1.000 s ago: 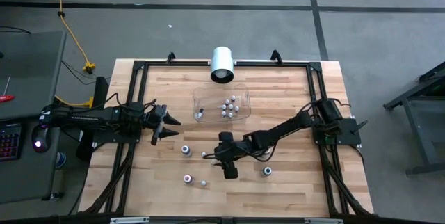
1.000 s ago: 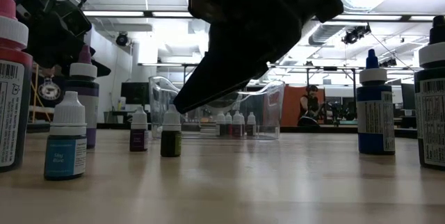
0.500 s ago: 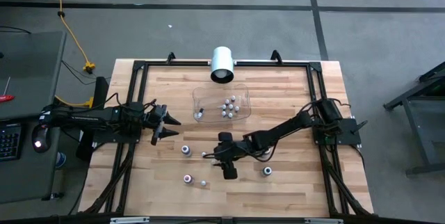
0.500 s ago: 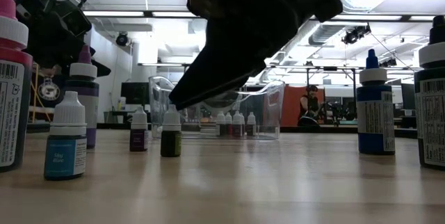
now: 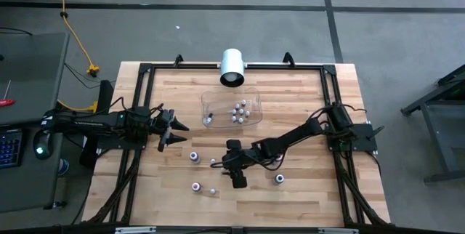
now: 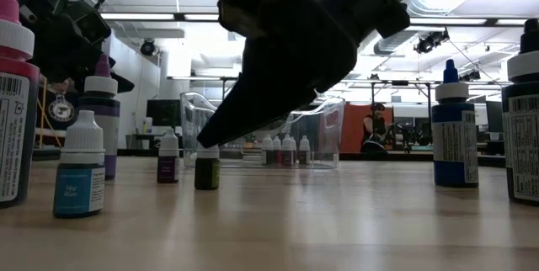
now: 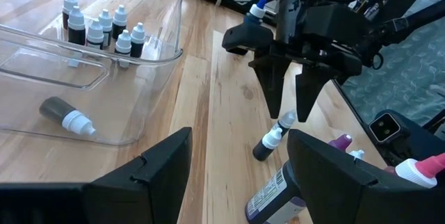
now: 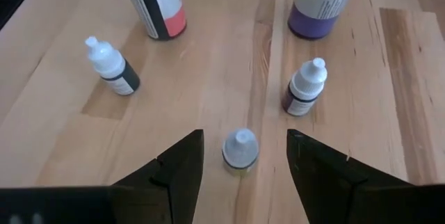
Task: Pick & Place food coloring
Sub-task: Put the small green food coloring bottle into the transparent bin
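Observation:
My right gripper (image 7: 288,115) is open and points slantwise down over a tiny food coloring bottle (image 8: 240,152) with a white cap. The bottle stands upright on the wood near the table's middle, with one finger on each side of it and a gap to each. Two more tiny bottles (image 8: 306,85) (image 8: 111,66) stand just beyond it. Several bottles (image 5: 238,110) stand inside the clear tray (image 5: 218,102), and one lies on its side there (image 7: 66,116). My left gripper (image 5: 176,128) waits open at the table's left side, above the wood.
A large purple-capped bottle (image 5: 194,156) and a pink-capped one (image 5: 195,187) stand left of the right gripper, and a blue-capped one (image 5: 280,179) stands toward the near right. A white cylinder (image 5: 232,65) lies at the far edge behind the tray. A black frame (image 5: 145,70) borders the table.
My right gripper has sunk a little over the tiny bottle. In the low view its finger now covers the bottle's white cap, which showed before. The gap between its fingers is unchanged, and no bottle has moved.

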Action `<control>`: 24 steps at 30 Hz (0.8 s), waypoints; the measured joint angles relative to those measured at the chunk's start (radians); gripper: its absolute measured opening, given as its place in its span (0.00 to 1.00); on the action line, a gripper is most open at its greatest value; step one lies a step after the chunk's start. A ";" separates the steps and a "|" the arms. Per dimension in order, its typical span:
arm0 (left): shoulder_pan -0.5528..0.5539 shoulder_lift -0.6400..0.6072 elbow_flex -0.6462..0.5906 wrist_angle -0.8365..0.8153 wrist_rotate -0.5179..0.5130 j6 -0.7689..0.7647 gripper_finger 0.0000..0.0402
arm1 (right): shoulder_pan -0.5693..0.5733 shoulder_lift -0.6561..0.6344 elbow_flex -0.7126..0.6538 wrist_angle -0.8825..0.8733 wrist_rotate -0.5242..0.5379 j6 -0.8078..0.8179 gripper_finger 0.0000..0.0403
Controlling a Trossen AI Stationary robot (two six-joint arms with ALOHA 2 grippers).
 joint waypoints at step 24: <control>0.000 0.000 0.000 0.000 0.000 0.000 0.58 | 0.001 0.010 0.000 0.008 -0.030 0.011 0.33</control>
